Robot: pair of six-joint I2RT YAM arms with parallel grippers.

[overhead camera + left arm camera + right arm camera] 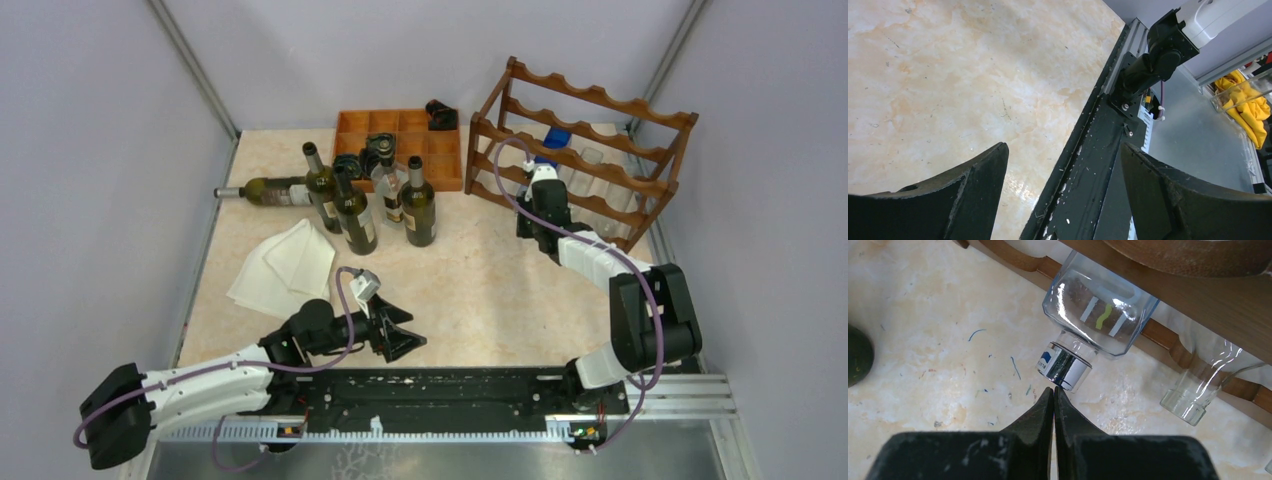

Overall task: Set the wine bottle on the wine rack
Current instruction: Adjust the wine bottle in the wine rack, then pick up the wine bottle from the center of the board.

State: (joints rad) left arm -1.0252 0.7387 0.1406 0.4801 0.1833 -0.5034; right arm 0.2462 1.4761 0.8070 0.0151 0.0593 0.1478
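Note:
The reddish-brown wine rack (pixel 590 150) stands at the back right, and its lower rail (pixel 1198 295) crosses the right wrist view. A clear square bottle (pixel 1100 315) lies in a low tier with its silver cap (pixel 1065 367) pointing out at me. My right gripper (pixel 1054 389) is shut with nothing between its fingers, and its tips rest right at that cap. In the top view the right gripper (pixel 540 180) sits against the rack's front. My left gripper (pixel 410 333) hangs open and empty low over the table's near edge, with the rail under its fingers (pixel 978 180).
Several dark wine bottles (pixel 355 215) stand at centre left, and one lies on its side (pixel 270 190). Behind them is an orange-brown compartment tray (pixel 400 135). White cloths (pixel 285 265) lie at the left. A second clear bottle neck (pixel 1193 400) pokes out of the rack.

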